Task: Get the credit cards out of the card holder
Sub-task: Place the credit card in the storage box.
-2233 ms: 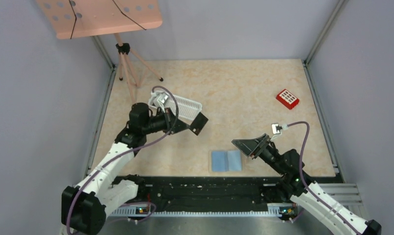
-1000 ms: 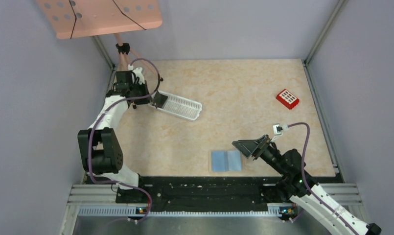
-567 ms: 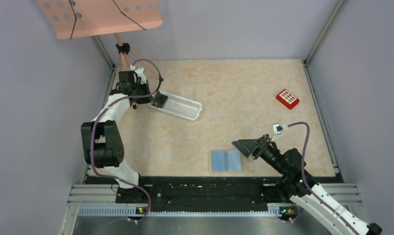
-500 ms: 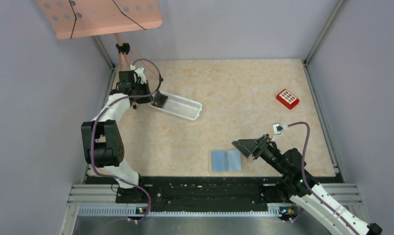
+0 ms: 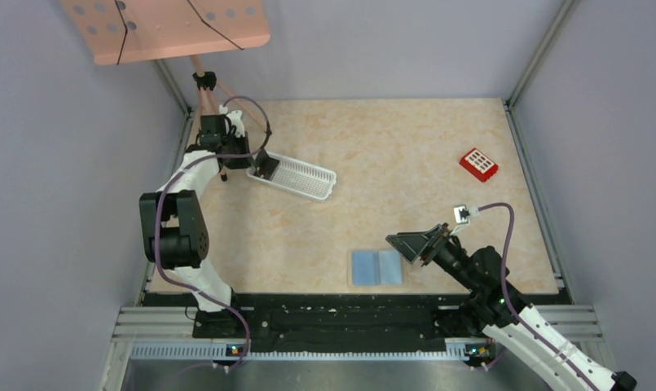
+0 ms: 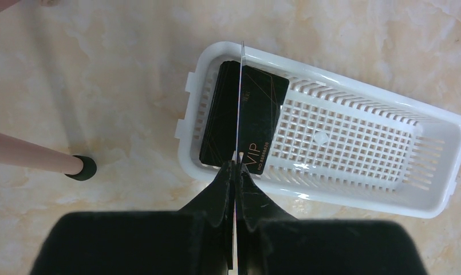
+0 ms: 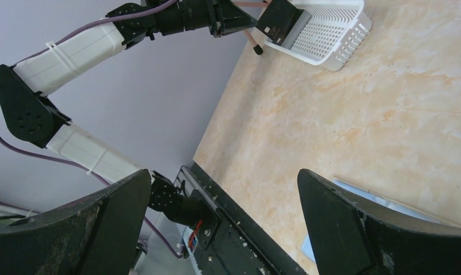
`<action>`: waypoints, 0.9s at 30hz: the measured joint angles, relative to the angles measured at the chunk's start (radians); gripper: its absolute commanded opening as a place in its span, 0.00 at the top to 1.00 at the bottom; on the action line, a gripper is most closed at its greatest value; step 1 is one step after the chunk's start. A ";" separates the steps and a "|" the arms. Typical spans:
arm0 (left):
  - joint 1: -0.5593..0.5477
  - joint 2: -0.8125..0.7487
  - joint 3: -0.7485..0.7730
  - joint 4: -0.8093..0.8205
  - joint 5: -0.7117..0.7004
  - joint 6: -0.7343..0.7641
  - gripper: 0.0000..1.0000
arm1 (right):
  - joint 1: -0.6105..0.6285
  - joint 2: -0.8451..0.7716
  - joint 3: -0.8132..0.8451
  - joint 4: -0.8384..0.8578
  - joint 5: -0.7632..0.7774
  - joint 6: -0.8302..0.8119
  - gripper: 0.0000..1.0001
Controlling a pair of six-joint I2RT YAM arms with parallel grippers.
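1. The left jaws are pressed together, pinching a black card (image 7: 278, 23) edge-on, just above the end of the white basket (image 6: 354, 195) nearest them. Other black cards (image 6: 262, 97) lie in the basket right beneath.
2. The step in hand looks like dropping this card. The next move calls for parting the jaws so it falls inside the rim.
3. The right jaws stand spread and empty. The card holder (image 5: 377, 267) lies open on the worktop (image 5: 389, 163), just below them. Whether it holds more cards cannot be told.

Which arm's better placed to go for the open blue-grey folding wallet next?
Right. The right gripper, open, hovers just by the blue-grey folding wallet; the left gripper is far off over the white slotted basket, shut on a black card.
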 measured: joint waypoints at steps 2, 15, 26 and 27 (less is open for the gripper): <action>0.000 0.007 0.005 0.001 -0.010 0.005 1.00 | 0.000 0.000 0.001 -0.007 0.001 -0.002 0.01; 0.000 0.046 0.028 -0.008 -0.089 0.009 0.95 | 0.000 0.000 0.018 -0.026 0.007 -0.011 0.01; 0.000 0.076 0.053 -0.015 -0.138 0.009 0.80 | 0.000 0.000 0.018 -0.030 0.011 -0.016 0.01; 0.000 0.079 0.054 -0.015 -0.142 0.009 0.79 | 0.000 0.000 0.018 -0.030 0.011 -0.016 0.01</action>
